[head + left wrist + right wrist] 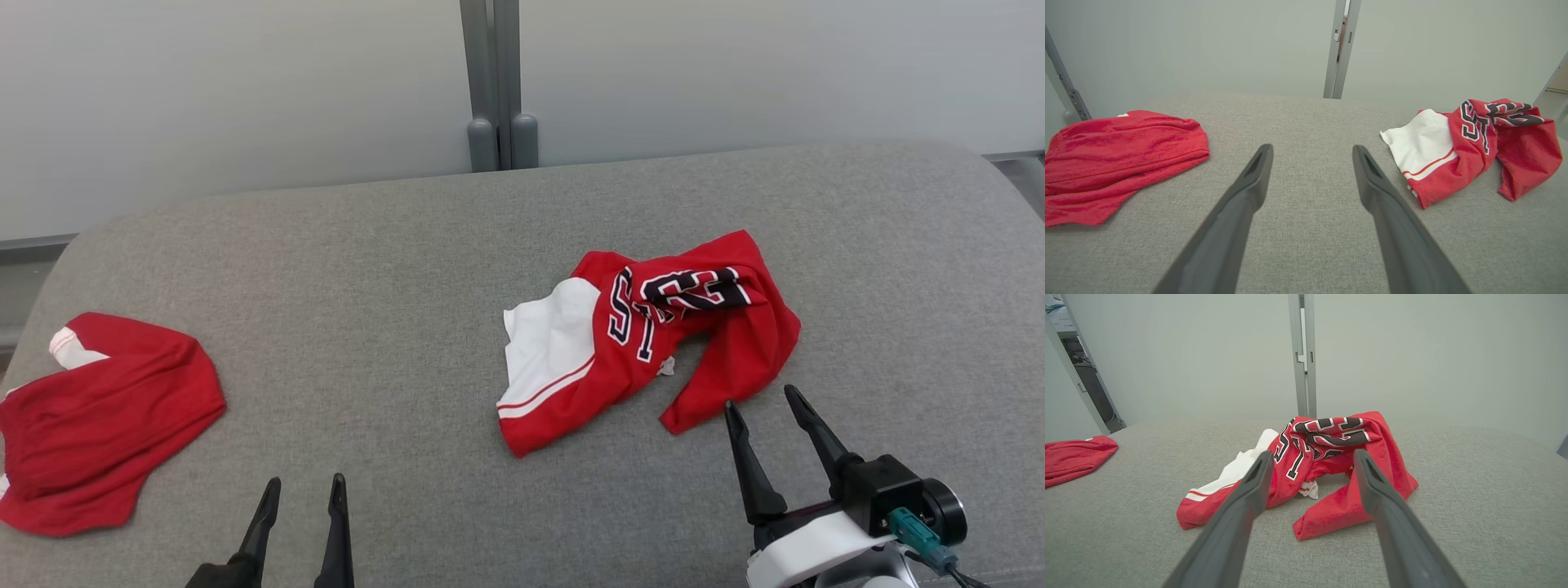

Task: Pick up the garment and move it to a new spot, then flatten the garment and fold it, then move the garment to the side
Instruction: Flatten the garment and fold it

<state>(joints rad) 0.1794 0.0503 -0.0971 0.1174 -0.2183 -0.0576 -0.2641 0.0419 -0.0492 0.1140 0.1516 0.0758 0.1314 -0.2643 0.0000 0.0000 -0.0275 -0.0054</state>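
**Both grippers open, jersey loose on the pad**

Left gripper (pixel 305 480) sits at the lower left of our head view with its fingers spread and nothing between them. It is over bare grey pad (pixel 367 327), well apart from either piece of clothing. Our left wrist view shows fabric-covered pad between the two fingers and no contact with cloth.

Right gripper (pixel 760 398) is at the lower right, fingers spread too, gripping nothing. Its tips are just beside the near edge of the jersey (pixel 620 359); we can't tell if they touch it. In our right wrist view the jersey lies straight ahead between the fingers.

Jersey is right of centre on the pad, crumpled. It is red with a white panel on its left side, and dark white-edged lettering is bunched on top. One red flap trails toward the right gripper.

Red cloth (pixel 106 416) lies at the pad's far left edge, well apart from the jersey, with a white bit at its top corner.
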